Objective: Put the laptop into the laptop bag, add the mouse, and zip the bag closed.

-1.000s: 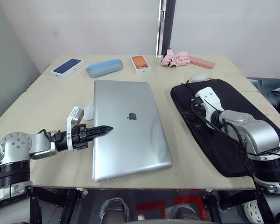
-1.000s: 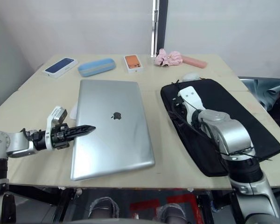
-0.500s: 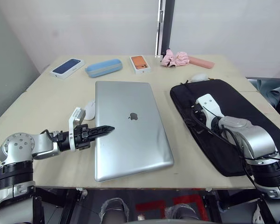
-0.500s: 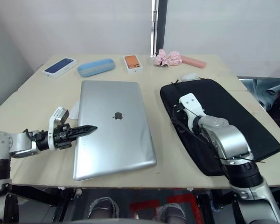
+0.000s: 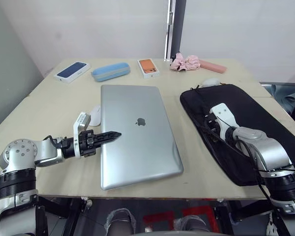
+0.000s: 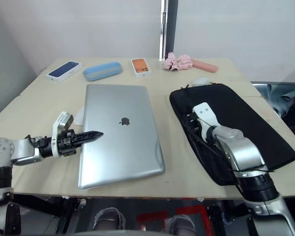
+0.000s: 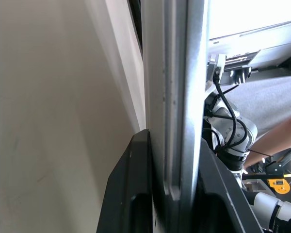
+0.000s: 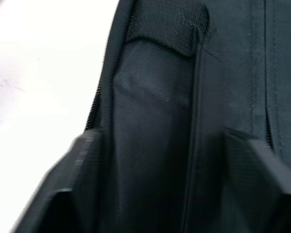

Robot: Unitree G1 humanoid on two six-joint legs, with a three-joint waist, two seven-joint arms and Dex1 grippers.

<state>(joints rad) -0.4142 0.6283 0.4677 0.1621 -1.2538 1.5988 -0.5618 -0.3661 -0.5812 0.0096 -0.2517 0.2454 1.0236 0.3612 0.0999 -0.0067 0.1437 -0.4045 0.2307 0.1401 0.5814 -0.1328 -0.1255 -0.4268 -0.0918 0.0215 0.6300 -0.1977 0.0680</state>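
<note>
From the head cameras, the laptop (image 5: 137, 132) is held tilted over the middle of the desk (image 5: 49, 113), nudged a touch toward the right edge compared with a second ago, so it now sits a bit nearer the laptop bag (image 5: 246, 132). The left gripper (image 5: 108, 135) is clamped on the laptop's left edge and seems to be doing the pushing. The mouse (image 5: 95, 115) sits untouched just beside the laptop's left edge.

The right gripper (image 6: 191, 120) rests on the bag near its left side and has drawn back slightly toward the near edge of the desk.

In the left wrist view, the laptop's thin silver edge runs straight up between the two black fingers (image 7: 131, 194), so the grip looks solid.

In the right wrist view, the fingers (image 8: 72, 170) are closing over the bag's black fabric and strap, not pinching anything yet. My guess: the bag isn't opened, so the loading hasn't really started.
</note>
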